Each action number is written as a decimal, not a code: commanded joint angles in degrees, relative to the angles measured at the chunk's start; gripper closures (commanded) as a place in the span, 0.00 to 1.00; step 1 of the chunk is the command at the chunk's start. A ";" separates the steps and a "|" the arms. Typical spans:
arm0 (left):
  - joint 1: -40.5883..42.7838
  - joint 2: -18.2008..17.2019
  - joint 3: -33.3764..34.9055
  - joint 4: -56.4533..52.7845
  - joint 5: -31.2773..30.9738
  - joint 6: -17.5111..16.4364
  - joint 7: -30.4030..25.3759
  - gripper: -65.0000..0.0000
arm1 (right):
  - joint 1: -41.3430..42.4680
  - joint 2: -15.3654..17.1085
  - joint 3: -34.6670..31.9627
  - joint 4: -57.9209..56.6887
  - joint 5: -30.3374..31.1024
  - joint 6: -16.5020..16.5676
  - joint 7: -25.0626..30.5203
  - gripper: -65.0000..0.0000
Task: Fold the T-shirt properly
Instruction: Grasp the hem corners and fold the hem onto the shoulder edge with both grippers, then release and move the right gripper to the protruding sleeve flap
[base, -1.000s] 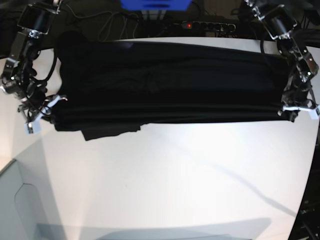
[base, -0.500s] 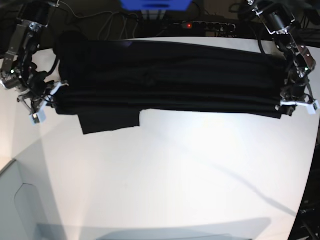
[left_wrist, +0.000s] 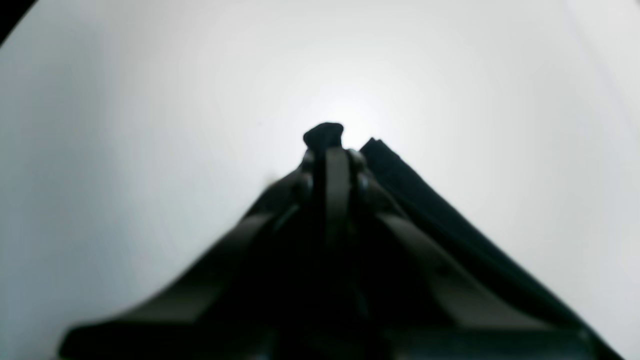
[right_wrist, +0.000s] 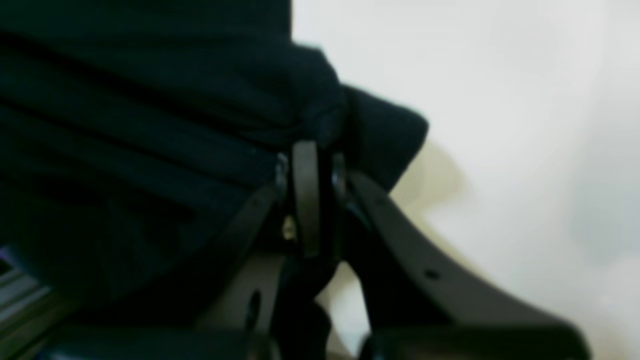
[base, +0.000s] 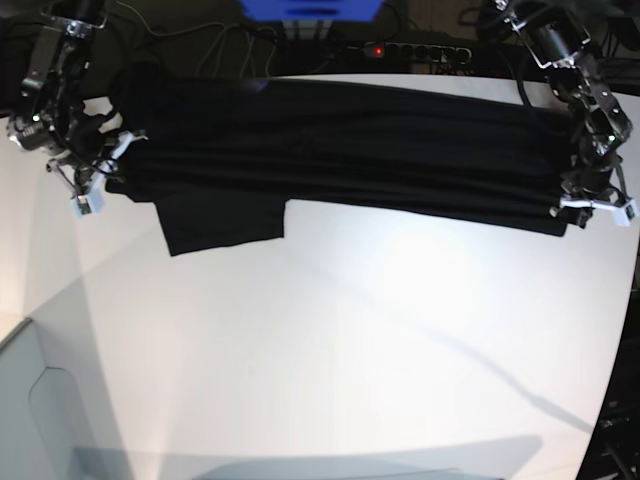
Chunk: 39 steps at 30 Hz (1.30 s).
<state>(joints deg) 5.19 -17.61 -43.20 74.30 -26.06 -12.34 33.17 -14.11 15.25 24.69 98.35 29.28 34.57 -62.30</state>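
T-shirt stretched between clamped left gripper and right gripper

T-shirt plain black; table white; fingers white-tipped.

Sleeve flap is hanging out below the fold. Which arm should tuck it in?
Right. The loose flap of the T-shirt hangs just beside the right gripper; the left gripper pinches the far end. Either would first have to let go.
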 joint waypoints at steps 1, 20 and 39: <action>-0.49 -0.64 -0.80 1.08 1.05 0.95 -2.35 1.00 | 0.44 1.41 0.68 -0.10 -1.28 -0.41 0.19 1.00; 2.33 1.30 -0.80 0.91 3.78 0.69 -2.44 1.00 | 1.84 1.41 0.59 -7.05 -1.28 -0.41 0.28 0.86; 2.33 1.30 -0.80 0.91 3.78 0.78 -2.44 1.00 | 2.20 2.91 3.31 -6.61 -1.28 -0.50 0.19 0.76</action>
<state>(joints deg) 7.79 -15.05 -43.42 74.32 -22.52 -12.23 32.62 -12.12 16.82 27.16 91.07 29.82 34.52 -61.93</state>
